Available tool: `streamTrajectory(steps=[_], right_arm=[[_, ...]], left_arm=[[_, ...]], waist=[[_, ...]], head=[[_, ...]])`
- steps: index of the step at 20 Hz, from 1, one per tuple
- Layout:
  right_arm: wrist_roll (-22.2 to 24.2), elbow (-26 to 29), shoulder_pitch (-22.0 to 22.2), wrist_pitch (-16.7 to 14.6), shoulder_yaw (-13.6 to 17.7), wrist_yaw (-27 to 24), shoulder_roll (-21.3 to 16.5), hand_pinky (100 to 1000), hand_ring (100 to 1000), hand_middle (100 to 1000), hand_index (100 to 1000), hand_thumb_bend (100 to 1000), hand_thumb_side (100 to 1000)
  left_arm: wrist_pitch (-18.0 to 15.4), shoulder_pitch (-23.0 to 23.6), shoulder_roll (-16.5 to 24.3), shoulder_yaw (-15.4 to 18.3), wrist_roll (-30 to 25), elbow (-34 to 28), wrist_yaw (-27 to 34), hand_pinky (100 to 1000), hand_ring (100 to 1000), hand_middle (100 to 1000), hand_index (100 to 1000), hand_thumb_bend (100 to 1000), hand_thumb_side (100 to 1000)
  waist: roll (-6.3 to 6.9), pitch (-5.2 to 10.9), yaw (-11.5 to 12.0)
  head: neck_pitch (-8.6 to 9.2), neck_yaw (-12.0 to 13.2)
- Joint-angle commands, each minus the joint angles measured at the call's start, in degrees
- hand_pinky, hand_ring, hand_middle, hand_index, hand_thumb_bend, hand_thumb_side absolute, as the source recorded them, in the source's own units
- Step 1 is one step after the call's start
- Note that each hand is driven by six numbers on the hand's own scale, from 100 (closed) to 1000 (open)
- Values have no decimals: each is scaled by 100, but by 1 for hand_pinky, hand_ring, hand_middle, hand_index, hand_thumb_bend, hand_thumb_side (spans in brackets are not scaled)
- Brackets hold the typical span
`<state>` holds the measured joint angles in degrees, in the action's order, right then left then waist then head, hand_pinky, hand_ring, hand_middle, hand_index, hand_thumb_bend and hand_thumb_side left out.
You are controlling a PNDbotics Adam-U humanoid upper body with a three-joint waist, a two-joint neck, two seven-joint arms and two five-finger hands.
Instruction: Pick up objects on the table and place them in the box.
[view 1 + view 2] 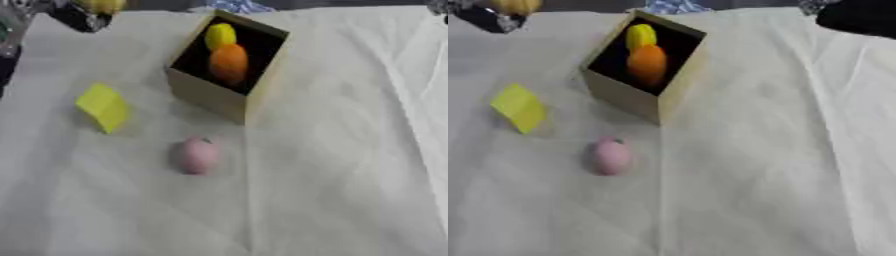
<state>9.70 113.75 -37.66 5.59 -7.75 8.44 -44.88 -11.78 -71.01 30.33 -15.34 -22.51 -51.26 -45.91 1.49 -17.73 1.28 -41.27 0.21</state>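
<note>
White cloth-covered table (350, 175). Tan open-topped cardboard box (210, 95) at 12 o'clock, holding round orange fruit (228, 64) and yellow fruit (220, 36). Pink egg-shaped object (195, 155) centre; yellow block (103, 106) at 9 o'clock. Left hand (74, 15) at 11 o'clock, right hand (855, 17) at 1 o'clock; finger state cannot tell.

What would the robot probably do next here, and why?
Probably carry the yellow thing in its left hand to the box, then release it: the box already holds a yellow item and an orange one.
</note>
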Motion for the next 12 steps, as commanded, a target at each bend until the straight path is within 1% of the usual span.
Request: streamTrajectory(steps=[1, 3, 5, 8, 12], right_arm=[[79, 84, -11, 7, 68, -94, 13, 897, 699, 653, 791, 100, 485], [94, 84, 10, 17, 76, -161, 98, 897, 696, 651, 789, 100, 494], [95, 84, 8, 20, 81, -203, 162, 896, 695, 649, 788, 100, 500], [58, 84, -9, 27, 97, -242, 222, 896, 692, 647, 786, 100, 504], [21, 84, -61, 28, 93, -275, 273, 895, 691, 646, 785, 100, 506]], left_arm=[[56, -199, -176, -172, -219, -464, 386, 765, 679, 633, 716, 182, 142], [120, -233, -352, -232, -310, -517, 532, 765, 679, 633, 718, 195, 152], [175, -265, -525, -261, -371, -441, 577, 765, 679, 635, 720, 215, 160], [201, -284, -750, -256, -425, -166, 539, 766, 681, 639, 724, 260, 183], [119, -281, -923, -216, -506, 229, 432, 778, 698, 658, 749, 331, 248]], waist=[[8, 160, -34], [26, 164, -76], [37, 164, -121], [49, 154, -175], [59, 128, -209]], head=[[7, 34], [20, 64], [31, 92], [41, 121], [40, 140]])
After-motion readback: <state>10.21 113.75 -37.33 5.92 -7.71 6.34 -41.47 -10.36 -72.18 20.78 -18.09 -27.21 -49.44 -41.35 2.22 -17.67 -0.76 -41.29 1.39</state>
